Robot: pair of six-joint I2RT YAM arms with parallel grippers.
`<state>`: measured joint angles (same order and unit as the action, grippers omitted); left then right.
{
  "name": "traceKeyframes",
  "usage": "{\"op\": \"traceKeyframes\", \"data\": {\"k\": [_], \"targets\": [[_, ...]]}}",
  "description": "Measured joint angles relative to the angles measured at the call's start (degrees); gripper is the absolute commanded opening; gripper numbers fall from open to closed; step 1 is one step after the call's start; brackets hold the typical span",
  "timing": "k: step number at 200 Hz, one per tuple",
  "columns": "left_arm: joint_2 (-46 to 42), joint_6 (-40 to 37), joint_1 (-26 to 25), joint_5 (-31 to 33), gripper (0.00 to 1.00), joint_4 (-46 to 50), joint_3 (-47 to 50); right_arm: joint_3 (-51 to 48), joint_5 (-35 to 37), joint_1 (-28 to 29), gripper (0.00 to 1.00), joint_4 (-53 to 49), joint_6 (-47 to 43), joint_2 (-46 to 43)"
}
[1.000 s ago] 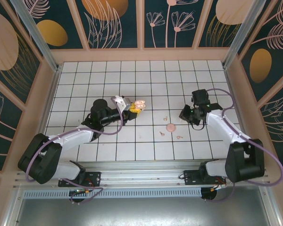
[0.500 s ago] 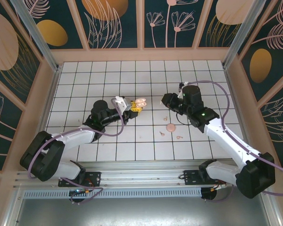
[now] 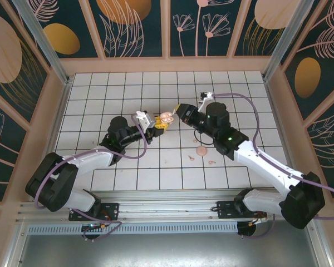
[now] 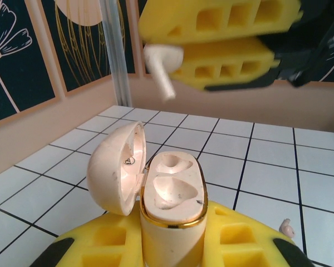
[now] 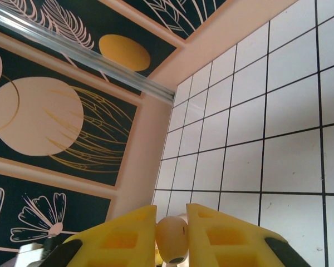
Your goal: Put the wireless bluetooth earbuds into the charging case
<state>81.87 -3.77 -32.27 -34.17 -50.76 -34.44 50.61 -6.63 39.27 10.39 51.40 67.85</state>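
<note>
Between the yellow foam fingers of the left gripper (image 3: 162, 123) stands the charging case (image 4: 168, 245), upright and clamped by its lower body, so the fingers are closed only as far as the case lets them. Its lid (image 4: 118, 167) is swung open toward the left side of this gripper. The two pockets (image 4: 171, 194) inside the lower half, ringed by a gold rim, are both empty. The right gripper (image 5: 171, 219) is closed on one earbud (image 5: 171, 239), pinched between its two yellow fingertips with the rounded head toward the wrist camera. From the left wrist view this earbud (image 4: 162, 65) hangs above the open case and a little beyond it, not touching it. It sticks out of the right gripper's fingers with the stem pointing down. In the top view the two grippers are near each other, tip facing tip, and the case lies between them, at the left one's tip. On the tiled table (image 3: 128, 89), under the right arm and well apart from both grippers, lie one round pink piece (image 3: 201, 150) and three small pale pieces (image 3: 191, 158). They are too small to tell whether they are earbuds. So I count one case, two pockets and one held earbud.
</note>
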Motion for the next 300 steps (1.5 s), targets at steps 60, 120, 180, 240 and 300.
{"op": "traceKeyframes", "data": {"k": [60,120,180,240,300], "targets": [[0.0,0.7,0.0,0.0,0.11,-0.2,-0.1,0.0,0.7,1.0,0.19,0.1,0.0,1.5],[0.0,1.6,-0.1,0.4,0.11,-2.0,-0.1,0.0,0.8,1.4,0.19,-0.5,0.0,1.5],[-0.2,2.0,-0.1,0.7,0.11,-2.2,-0.1,0.0,2.0,1.5,0.19,-1.2,0.0,1.4],[-0.2,1.9,-0.1,1.3,0.11,-2.2,-0.1,0.0,2.8,1.8,0.19,-1.4,-0.2,1.4],[-0.2,1.9,-0.1,1.3,0.11,-1.9,-0.1,0.0,3.7,2.5,0.19,-1.5,-1.3,1.4]]}}
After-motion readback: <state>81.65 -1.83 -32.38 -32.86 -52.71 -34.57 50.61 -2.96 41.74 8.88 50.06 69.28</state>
